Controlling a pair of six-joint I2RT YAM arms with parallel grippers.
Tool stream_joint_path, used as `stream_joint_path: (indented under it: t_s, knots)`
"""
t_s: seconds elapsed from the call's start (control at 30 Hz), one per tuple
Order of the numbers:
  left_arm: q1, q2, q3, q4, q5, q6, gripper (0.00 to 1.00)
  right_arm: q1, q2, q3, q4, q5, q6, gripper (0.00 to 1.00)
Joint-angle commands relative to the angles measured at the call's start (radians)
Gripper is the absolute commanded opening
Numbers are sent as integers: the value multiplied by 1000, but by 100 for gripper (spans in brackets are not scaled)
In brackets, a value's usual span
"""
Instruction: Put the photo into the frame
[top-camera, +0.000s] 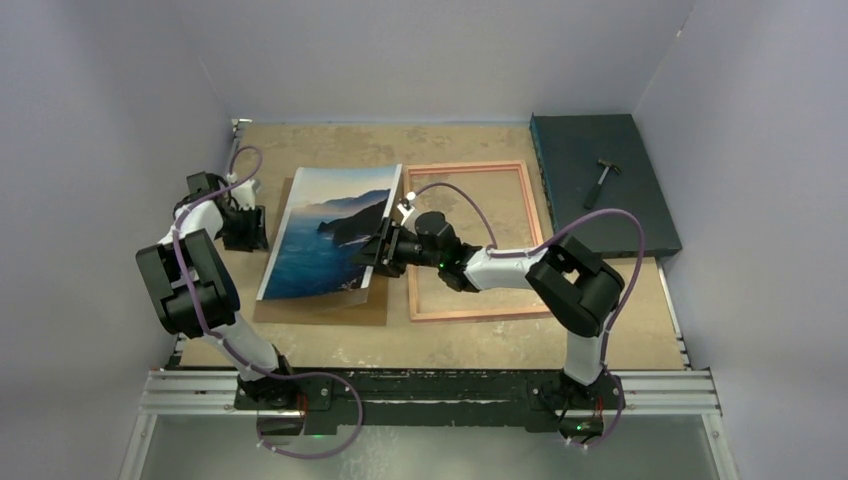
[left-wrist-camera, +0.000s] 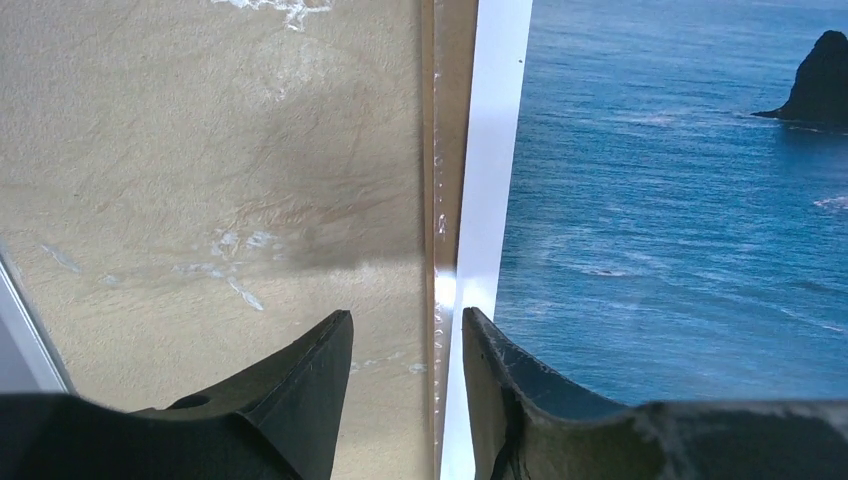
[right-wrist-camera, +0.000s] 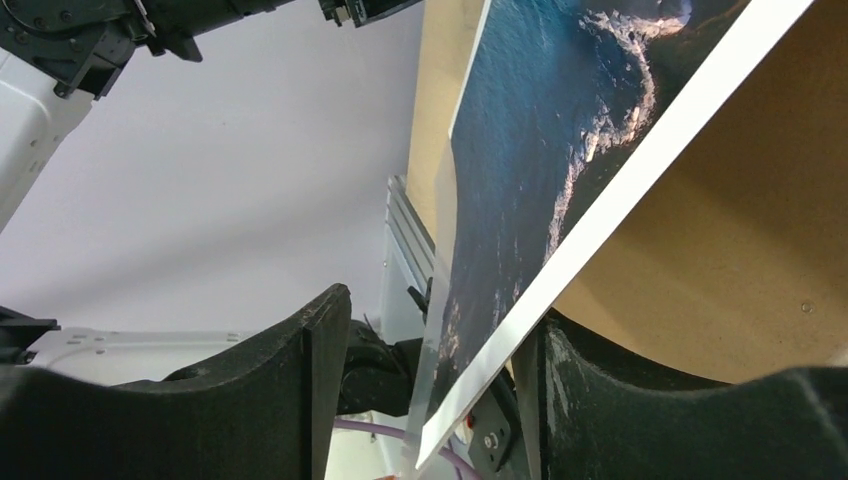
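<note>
Frame and tray:
- Thin-railed pink rectangular frame lies flat at centre-right of the tan table. Table surface shows through its opening.
- Dark flat tray at back right carries a small hammer.
- Glossy sea-and-mountain photo sits left of the frame on the brown backing board. Its right edge is raised off the board.

By view:
- Only the overhead view shows the frame, tray and hammer.
- Left wrist view shows the photo's white border lying along the board's edge.
- Right wrist view shows the print tilted steeply, white border running down between the fingers.

Grippers:
- Left gripper: jaws partly apart, straddling the photo's left edge. One finger is over the table, the other over the print. Contact cannot be told.
- Right gripper: jaws apart around the raised right edge. The border rests against the right-hand finger, with a clear gap to the other. Not clamped.
</note>
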Motion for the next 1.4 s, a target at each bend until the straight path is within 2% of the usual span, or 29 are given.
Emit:
stream_joint_path:
  t_s: [0.0, 0.23, 0.6, 0.87, 1.17, 1.27, 1.37]
  knots:
    - [7, -19, -10, 13, -32, 25, 43, -3, 6, -5, 64, -43, 28, 59]
    - [35, 6, -12, 74, -124, 39, 43, -23, -35, -24, 36, -38, 11, 52]
    - [37, 9, 4, 65, -112, 39, 43, -36, -76, -32, 5, -44, -6, 47]
    - [32, -6, 15, 20, -34, 27, 45, -39, -153, 41, -173, -5, -111, 47]
    - [-28, 22, -98, 67, -57, 32, 44, -40, -89, -2, -109, -23, -76, 44]
    - [-30, 28, -114, 78, -59, 31, 42, -39, -87, -26, -95, -18, -70, 45]
    - [-39, 24, -132, 81, -57, 37, 38, -40, -87, -46, -86, -3, -67, 52]
